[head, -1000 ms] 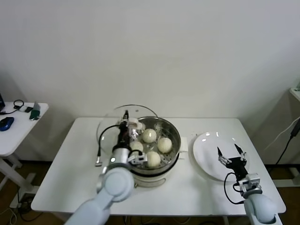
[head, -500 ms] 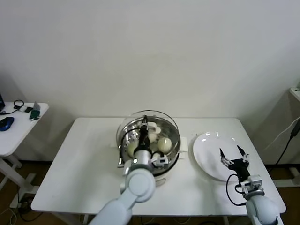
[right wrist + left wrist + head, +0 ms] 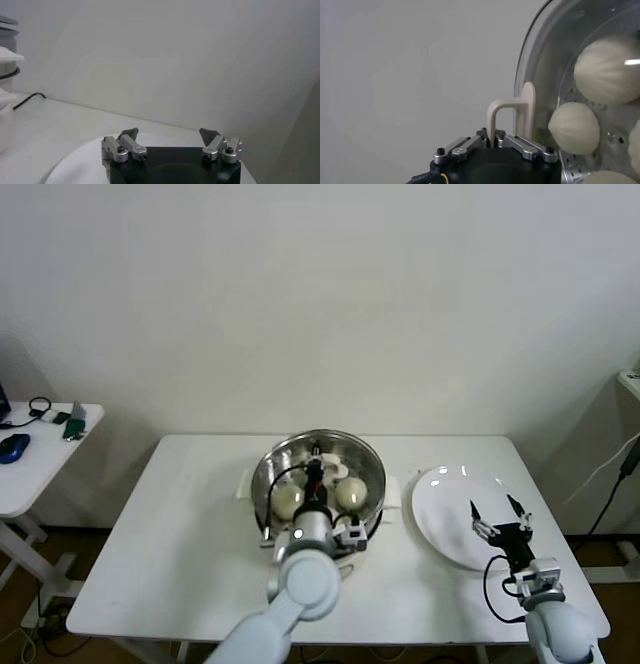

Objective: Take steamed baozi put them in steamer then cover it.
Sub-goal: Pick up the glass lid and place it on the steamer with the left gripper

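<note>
Head view: left hand grips cover handle flat over steamer; right hand wide.

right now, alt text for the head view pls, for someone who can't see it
The left end effector holds the clear glass cover by its handle over the steel steamer, with steamed baozi visible inside. The right end effector hovers open over an empty white plate on the white table.
</note>
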`<state>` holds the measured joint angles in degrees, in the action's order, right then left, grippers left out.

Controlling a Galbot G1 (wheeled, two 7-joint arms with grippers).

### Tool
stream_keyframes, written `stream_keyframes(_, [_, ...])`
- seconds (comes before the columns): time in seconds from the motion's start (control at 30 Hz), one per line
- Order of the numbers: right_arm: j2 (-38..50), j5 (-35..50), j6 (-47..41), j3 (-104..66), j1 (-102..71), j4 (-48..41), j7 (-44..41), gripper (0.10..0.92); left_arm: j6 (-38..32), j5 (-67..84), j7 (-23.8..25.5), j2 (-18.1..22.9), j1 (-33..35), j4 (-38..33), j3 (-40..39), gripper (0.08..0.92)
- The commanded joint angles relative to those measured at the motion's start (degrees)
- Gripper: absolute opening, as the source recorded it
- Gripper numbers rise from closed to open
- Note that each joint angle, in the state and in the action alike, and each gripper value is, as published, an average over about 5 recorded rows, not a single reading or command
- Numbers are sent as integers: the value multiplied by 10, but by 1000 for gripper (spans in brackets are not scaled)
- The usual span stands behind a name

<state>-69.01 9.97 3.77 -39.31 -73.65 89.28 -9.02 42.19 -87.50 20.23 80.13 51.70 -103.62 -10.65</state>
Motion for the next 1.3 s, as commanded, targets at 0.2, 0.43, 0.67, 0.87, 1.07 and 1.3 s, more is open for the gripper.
stream_keyframes(0.2, [0,2,2,-6,-1,0,-4,823,28,5,-6,-7,-3,11,-3,154])
stream_keyframes(0.43, [-1,2,2,-6,1,-1,-5,823,28,11,-13,-10,1,11,-4,154])
stream_keyframes(0.67, [-2,1,2,-7,1,-2,-7,823,28,15,-19,-9,6,14,-7,154])
stream_keyframes(0.87, [-2,2,3,-8,1,-2,-8,823,28,19,-31,-10,6,20,-6,154])
stream_keyframes(1.07, [-5,1,4,-10,1,-3,-10,823,28,19,-40,-10,5,23,-9,154])
stream_keyframes(1.3, [-6,1,4,-11,0,-2,-13,823,28,14,-39,-9,10,23,-10,154])
